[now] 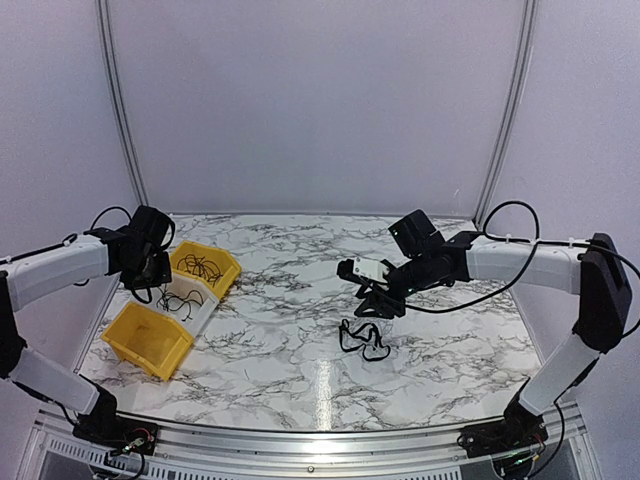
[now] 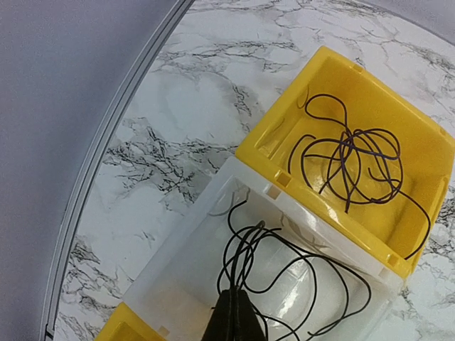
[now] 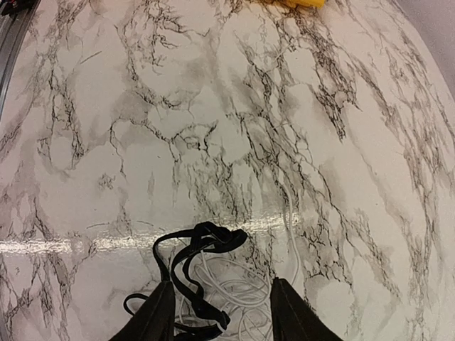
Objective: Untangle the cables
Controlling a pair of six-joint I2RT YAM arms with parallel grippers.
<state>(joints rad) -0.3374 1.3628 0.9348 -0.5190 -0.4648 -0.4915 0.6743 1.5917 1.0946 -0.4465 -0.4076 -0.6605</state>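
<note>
Above the white bin (image 2: 181, 270) — left tool (image 2: 237, 297) pinches a cable (image 2: 238, 263)

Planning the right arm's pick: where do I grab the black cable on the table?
Probably take the black cable at its near loop, which lies on bare table clear of the white cable. Come straight down, jaws across the strand: it lies flat, and at its far end the two overlap.
</note>
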